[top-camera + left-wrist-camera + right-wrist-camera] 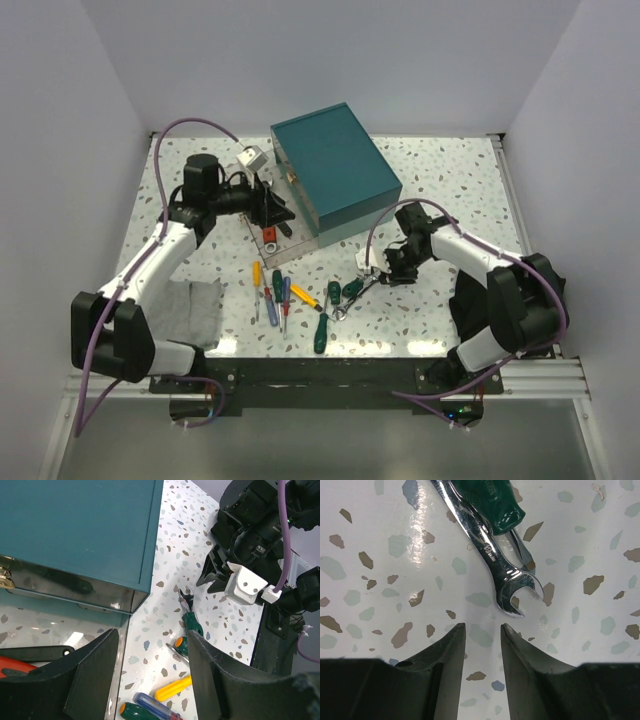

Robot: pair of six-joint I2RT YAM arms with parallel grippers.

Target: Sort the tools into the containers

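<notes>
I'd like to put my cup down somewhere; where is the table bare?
Bare table lies right of the teal box, toward the back wall. It is crowded in front of the box: clear drawer, scattered tools, left gripper, right gripper. The grey cloth fills the near left.

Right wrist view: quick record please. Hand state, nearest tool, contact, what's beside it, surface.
right hand: open, holding nothing
nearest tool: silver wrench, its open end pointing toward the hand
contact: none, the wrench lies flat just ahead of the hand
beside the wrench: green-handled screwdriver, lying against the wrench
surface: speckled table
</notes>
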